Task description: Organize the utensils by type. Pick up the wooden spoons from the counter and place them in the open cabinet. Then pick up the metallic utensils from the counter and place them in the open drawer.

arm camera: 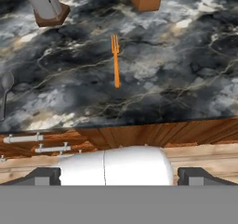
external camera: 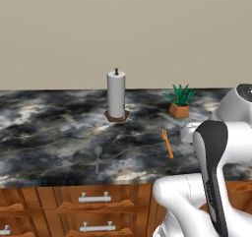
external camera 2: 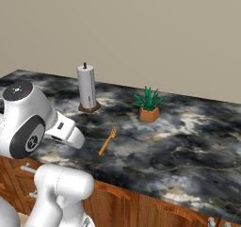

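— So, which one first?
— I'd go for the wooden fork (arm camera: 115, 60). It lies flat on the marble counter (external camera: 44, 133), tines toward the potted plant (external camera 2: 149, 106), well apart from everything else. The gripper (arm camera: 119, 175) is back over the counter's front edge, its fingers spread wide with nothing between them.
— How to take it cleanly?
— Come down over the middle of the handle, jaws across it rather than along; it's thin and could slip on that hard, smooth stone.
— And the metal spoon (external camera: 97, 157)?
— It's nearer the front edge, below the paper-towel roll (external camera: 116, 96). That goes later.
— Anything behind?
— A plain beige wall. Reddish-brown drawer fronts (external camera: 96, 211) with silver handles sit below.
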Robot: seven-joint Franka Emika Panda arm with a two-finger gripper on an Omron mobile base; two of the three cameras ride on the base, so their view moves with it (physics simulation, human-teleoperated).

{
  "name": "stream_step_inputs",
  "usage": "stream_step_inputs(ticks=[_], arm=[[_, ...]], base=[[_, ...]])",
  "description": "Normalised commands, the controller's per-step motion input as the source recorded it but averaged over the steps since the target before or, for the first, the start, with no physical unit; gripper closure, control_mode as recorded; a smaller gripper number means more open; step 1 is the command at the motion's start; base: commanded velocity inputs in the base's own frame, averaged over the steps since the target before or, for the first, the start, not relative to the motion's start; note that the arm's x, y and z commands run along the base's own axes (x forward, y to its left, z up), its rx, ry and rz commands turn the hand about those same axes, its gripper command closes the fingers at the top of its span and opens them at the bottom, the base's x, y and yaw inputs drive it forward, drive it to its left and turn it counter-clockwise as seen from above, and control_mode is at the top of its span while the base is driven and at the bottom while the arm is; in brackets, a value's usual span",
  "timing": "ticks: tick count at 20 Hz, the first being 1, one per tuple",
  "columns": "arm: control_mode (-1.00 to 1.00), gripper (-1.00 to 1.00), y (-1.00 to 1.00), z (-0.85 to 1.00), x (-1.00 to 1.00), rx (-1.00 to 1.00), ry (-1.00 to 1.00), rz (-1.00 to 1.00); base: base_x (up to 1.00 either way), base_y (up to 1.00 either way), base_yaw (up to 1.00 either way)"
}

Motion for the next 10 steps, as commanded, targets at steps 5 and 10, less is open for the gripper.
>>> stream_step_inputs(ticks=[5,10], arm=[[-1.0,-1.0,-0.02,-0.15,0.63,0.0,0.02,0.0],[-1.0,-1.0,-0.12,-0.25,0.66,0.0,0.1,0.0]], base=[[0.0,0.0,0.0],[0.0,0.0,0.0]])
